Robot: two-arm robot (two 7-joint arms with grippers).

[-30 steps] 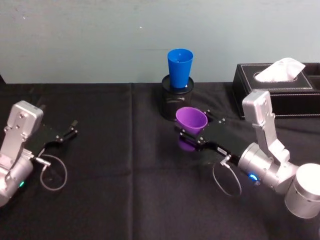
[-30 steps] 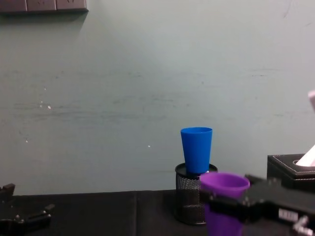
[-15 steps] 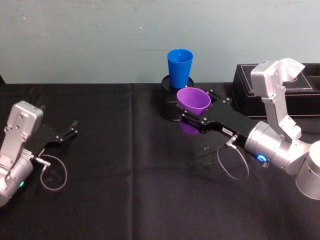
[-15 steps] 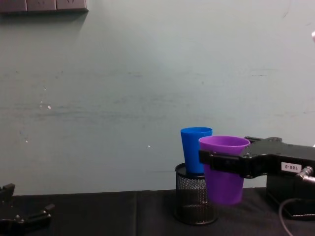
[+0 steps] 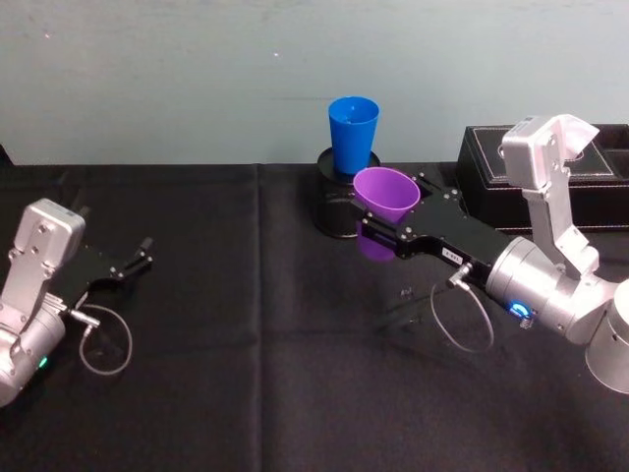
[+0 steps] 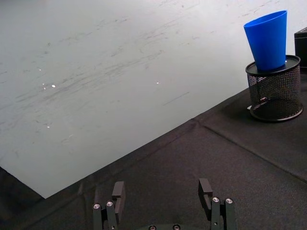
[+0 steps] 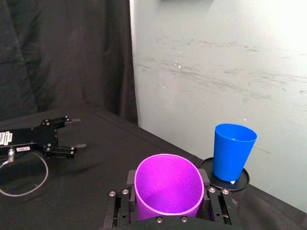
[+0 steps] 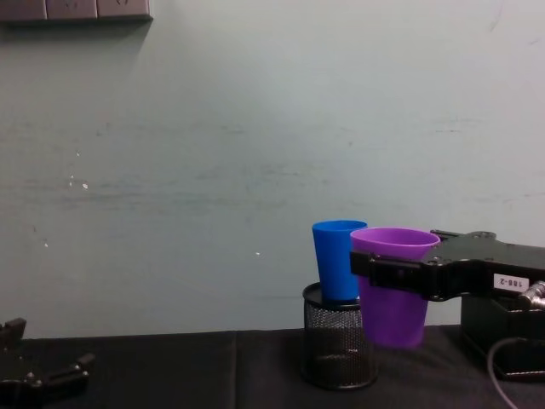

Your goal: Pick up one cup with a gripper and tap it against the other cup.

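My right gripper point(image 5: 391, 208) is shut on the purple cup point(image 5: 385, 194), holding it upright in the air above the table. In the chest view the purple cup point(image 8: 393, 300) hangs level with the blue cup point(image 8: 335, 268), just right of it and nearer me. The blue cup point(image 5: 353, 133) stands upright on top of a black mesh pen holder point(image 5: 337, 200). From the right wrist, the purple cup point(image 7: 168, 189) sits between the fingers point(image 7: 212, 205), with the blue cup point(image 7: 232, 151) a short gap beyond. My left gripper point(image 5: 136, 260) rests open on the table at the far left.
A black tissue box point(image 5: 590, 182) with white tissue stands at the back right, close behind my right arm. The table is covered in black cloth point(image 5: 246, 374), and a pale green wall point(image 8: 213, 153) rises just behind the pen holder point(image 8: 338, 349).
My right gripper has carried the purple cup further up and back toward the blue cup. The left arm has not moved.
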